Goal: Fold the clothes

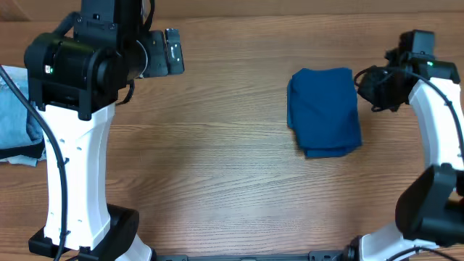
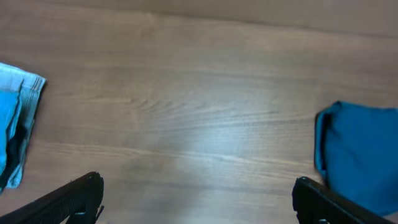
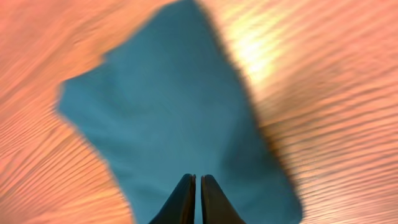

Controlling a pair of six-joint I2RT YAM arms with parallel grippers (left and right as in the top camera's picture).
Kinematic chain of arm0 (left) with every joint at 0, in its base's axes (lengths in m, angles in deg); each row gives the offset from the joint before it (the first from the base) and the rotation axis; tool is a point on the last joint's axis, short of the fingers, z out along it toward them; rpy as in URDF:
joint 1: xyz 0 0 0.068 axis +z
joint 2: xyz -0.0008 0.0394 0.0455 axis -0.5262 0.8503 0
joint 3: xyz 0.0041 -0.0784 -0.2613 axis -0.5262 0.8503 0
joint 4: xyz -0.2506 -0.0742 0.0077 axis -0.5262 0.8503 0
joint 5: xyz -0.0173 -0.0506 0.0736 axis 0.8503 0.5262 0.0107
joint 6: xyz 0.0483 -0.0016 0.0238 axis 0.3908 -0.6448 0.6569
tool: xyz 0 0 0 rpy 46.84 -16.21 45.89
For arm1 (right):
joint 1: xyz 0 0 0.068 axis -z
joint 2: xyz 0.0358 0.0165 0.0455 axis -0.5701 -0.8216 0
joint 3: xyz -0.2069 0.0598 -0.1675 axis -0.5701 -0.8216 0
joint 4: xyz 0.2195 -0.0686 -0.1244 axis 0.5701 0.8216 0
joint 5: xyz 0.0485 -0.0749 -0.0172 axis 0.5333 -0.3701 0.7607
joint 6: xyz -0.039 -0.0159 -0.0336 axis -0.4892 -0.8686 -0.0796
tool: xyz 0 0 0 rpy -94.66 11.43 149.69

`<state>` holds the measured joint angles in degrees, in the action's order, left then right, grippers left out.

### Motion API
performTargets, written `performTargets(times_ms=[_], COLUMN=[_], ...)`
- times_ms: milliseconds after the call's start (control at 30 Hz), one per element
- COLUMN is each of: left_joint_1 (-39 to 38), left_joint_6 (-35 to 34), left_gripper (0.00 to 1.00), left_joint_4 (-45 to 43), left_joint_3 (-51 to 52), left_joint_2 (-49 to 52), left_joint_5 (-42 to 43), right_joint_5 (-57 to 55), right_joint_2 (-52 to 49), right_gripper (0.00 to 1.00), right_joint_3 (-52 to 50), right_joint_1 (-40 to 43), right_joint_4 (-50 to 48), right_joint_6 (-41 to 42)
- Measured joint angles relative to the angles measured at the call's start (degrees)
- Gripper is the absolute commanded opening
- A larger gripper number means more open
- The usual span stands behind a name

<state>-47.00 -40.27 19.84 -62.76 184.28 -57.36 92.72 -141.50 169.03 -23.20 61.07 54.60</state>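
The shirt (image 1: 324, 111) on the right is soft, matt cloth. The table (image 1: 217, 145) is smooth wood grain with a faint sheen. The denim (image 1: 13, 119) at the left edge looks coarser and woven. The left arm (image 1: 72, 181) has a glossy white plastic shell.

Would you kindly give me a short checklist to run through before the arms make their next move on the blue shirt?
1. The shirt lies folded into a compact rectangle on the table: ok.
2. The left end effector is open, over bare wood and apart from the shirt: ok.
3. The right end effector, shut above the shirt, is free of fabric: cannot tell.
4. The shirt lies well apart from the pale denim stack: ok.
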Motion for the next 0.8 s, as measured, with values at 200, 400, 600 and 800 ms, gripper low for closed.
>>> performTargets(times_ms=[200,400,600,800], left_joint_1=[0.0,0.0,0.0,0.0], left_joint_6=[0.0,0.0,0.0,0.0], left_gripper=[1.00,1.00,1.00,1.00], left_joint_4=[-2.1,-1.2,0.2,1.2], left_joint_3=[0.0,0.0,0.0,0.0], left_joint_2=[0.0,0.0,0.0,0.0], left_joint_5=[0.0,0.3,0.3,0.3], right_joint_5=[-0.8,-0.8,3.4,7.6], right_joint_2=[-7.5,-15.6,-19.2,-19.2], right_gripper=[0.09,0.05,0.06,0.06], right_joint_3=[-0.3,-0.3,-0.6,-0.7], right_joint_1=[3.0,2.9,1.8,-8.5], right_joint_4=[-1.6,-2.1,1.1,3.9], right_joint_6=[0.2,0.2,-0.7,-1.2])
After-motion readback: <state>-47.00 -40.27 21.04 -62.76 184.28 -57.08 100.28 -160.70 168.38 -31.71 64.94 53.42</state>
